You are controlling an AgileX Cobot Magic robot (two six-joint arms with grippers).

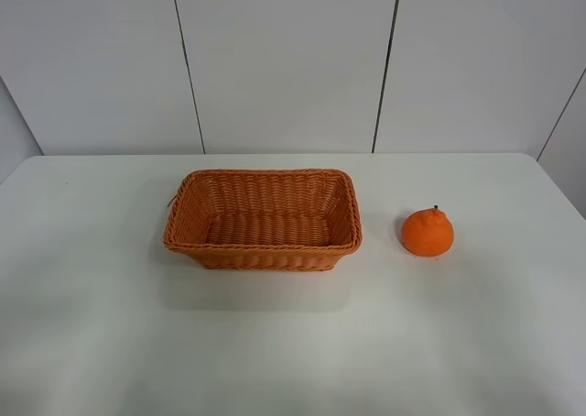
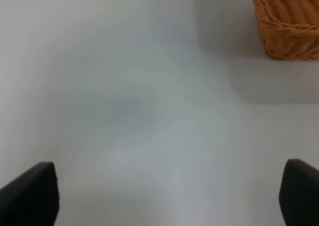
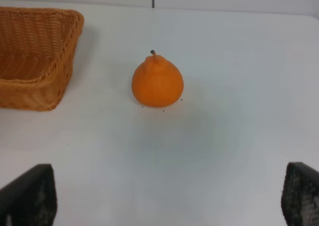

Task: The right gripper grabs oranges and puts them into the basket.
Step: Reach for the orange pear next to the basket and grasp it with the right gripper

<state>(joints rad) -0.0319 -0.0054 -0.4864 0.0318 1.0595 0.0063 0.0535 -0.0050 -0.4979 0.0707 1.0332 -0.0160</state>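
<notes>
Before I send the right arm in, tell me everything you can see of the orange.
The orange is bright and whole, a round body narrowing to a knobbed top with a short dark stem. It stands upright on the white table, right of the basket with a clear gap. Only the table touches it.

Basket (image 1: 263, 248) sits mid-table (image 1: 92, 324), long side toward me. Orange (image 1: 427, 232) stands on my right of it, near but not touching, stem up. White panelled wall (image 1: 284, 59) behind the table.
</notes>
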